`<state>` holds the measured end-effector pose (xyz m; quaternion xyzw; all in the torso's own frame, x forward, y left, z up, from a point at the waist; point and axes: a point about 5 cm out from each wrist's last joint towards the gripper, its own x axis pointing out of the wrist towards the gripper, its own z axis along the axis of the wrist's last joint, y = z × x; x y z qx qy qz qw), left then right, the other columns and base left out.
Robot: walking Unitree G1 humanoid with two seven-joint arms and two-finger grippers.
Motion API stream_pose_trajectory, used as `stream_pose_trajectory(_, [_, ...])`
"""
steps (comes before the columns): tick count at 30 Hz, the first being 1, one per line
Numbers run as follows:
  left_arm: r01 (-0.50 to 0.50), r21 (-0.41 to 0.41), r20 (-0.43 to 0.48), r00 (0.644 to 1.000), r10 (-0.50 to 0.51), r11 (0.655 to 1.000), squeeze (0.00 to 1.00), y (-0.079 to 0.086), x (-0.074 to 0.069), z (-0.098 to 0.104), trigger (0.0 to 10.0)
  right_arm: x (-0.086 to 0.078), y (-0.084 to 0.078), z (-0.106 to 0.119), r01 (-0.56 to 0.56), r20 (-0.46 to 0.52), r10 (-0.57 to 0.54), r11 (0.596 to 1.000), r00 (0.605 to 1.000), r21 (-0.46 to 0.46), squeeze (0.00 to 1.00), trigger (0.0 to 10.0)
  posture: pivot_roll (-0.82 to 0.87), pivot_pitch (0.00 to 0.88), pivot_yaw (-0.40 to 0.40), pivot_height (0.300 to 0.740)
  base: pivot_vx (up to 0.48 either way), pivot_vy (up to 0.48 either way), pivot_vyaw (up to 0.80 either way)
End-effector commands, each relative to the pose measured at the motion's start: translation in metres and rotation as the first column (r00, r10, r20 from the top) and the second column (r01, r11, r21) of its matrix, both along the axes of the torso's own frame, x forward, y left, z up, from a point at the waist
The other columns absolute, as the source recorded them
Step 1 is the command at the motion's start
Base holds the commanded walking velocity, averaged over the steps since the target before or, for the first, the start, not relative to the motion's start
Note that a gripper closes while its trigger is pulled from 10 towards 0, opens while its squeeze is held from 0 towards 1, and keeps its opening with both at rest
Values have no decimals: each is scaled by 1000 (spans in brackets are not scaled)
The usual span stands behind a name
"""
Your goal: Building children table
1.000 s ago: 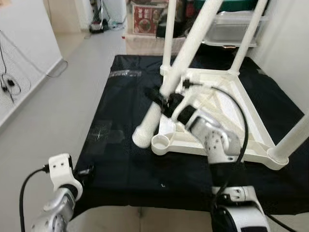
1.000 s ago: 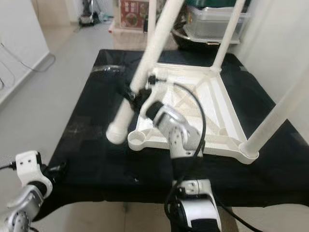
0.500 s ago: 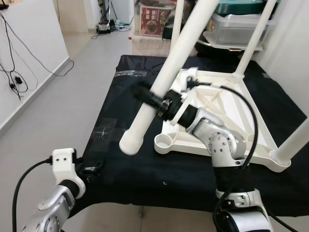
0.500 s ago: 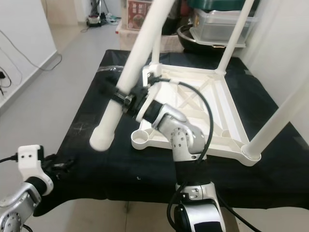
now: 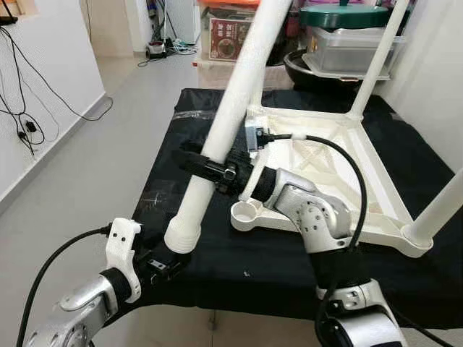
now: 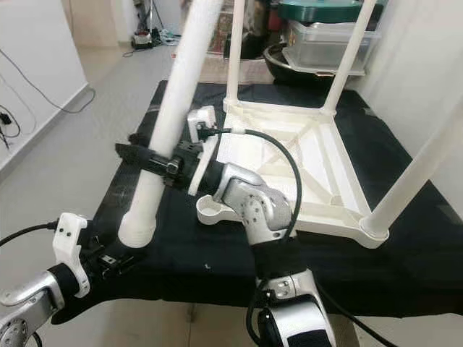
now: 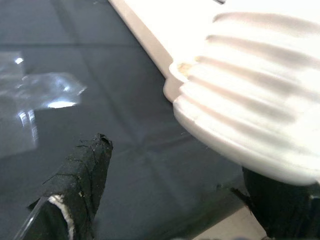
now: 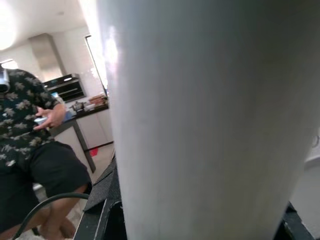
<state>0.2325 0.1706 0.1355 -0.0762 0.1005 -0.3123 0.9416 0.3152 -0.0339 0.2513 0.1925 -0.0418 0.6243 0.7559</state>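
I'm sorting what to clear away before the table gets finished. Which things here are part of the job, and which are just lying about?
Part of the job:
- loose white leg, held by the right hand
- upside-down tabletop, three legs fitted
- left hand, under the leg's end

Lying about:
- plastic bins
- red box
- wall cables

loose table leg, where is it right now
The leg slants over the black mat, left of the upturned table, gripped by the right pincer; its end nears the left pincer.

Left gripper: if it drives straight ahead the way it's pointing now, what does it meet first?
Most likely the ribbed lower end of the loose white leg, which hangs just ahead of the left gripper over the black cloth. Depth is hard to judge.
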Motion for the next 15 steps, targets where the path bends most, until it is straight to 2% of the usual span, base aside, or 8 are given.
stream_pose_trajectory(1, [56, -4, 8, 998, -56, 998, 0, -6, -1, 4, 10000, -1, 3, 3, -10, 26, 10, 1000, 1000, -6, 4, 10000, 52, 0, -43, 740, 0, 0, 0])
stream_pose_trajectory(4, [119, 20, 14, 993, -120, 993, 0, -11, -1, 6, 10000, -7, 9, 0, -43, 31, 43, 999, 999, -13, 8, 10000, 44, 0, -35, 740, 0, 0, 0])
stream_pose_trajectory(15, [159, 20, 82, 984, -160, 987, 0, -11, 3, 22, 10000, -18, 13, -11, -126, 29, 128, 991, 991, -53, 4, 10000, 47, 0, -38, 740, 0, 0, 0])
